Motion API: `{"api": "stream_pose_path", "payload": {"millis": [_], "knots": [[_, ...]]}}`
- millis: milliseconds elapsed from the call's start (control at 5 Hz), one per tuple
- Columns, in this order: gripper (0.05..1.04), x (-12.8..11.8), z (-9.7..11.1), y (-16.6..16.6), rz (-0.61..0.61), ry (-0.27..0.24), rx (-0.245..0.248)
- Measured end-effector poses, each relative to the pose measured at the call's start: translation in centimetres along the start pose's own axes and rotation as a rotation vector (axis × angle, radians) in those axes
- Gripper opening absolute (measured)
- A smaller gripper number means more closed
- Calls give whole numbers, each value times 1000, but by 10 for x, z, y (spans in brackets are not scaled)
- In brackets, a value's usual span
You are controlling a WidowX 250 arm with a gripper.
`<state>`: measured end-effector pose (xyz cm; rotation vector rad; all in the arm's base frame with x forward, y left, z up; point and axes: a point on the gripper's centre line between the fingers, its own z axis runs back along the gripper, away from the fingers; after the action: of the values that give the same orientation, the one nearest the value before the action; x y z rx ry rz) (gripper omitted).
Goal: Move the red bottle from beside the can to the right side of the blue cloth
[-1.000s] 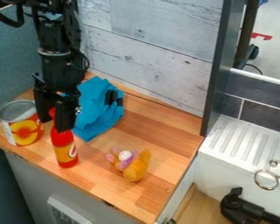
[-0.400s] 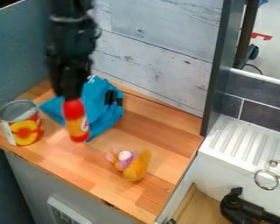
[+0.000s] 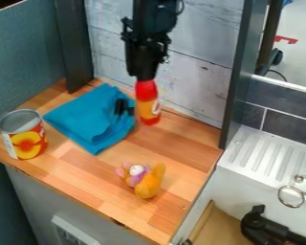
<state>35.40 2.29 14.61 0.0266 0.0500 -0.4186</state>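
The black gripper (image 3: pixel 145 76) hangs at the upper middle of the camera view, in front of the whitish wood-plank wall, shut on the top of a red and orange bottle (image 3: pixel 147 106). The bottle hangs upright, just right of the blue cloth (image 3: pixel 95 118), which lies spread on the wooden counter (image 3: pixel 88 179) with a small black object (image 3: pixel 121 107) at its right part. An open can with a fruit picture (image 3: pixel 25 139) stands at the counter's left. A small orange and purple plush toy (image 3: pixel 144 180) lies toward the front right.
A dark upright post (image 3: pixel 72 45) stands at the back left, and a dark panel (image 3: pixel 237 76) rises along the right edge. Beyond it are a white ridged sink ledge (image 3: pixel 261 158), metal rings (image 3: pixel 291 196) and a black faucet-like part (image 3: pixel 264 227).
The gripper has lifted the bottle off the front left of the counter and carried it right and toward the back wall. The cloth, can and toy have stayed put.
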Motion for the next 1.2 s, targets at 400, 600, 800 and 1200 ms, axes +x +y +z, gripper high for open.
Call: {"api": "stream_pose_path", "payload": {"millis": [400, 600, 800, 1200], "knots": [[338, 17, -25, 7, 1, 20, 2], [338, 20, -40, 14, 11, 61, 18], [338, 25, -45, 16, 14, 82, 8], [338, 28, -58, 11, 9, 64, -25]]}}
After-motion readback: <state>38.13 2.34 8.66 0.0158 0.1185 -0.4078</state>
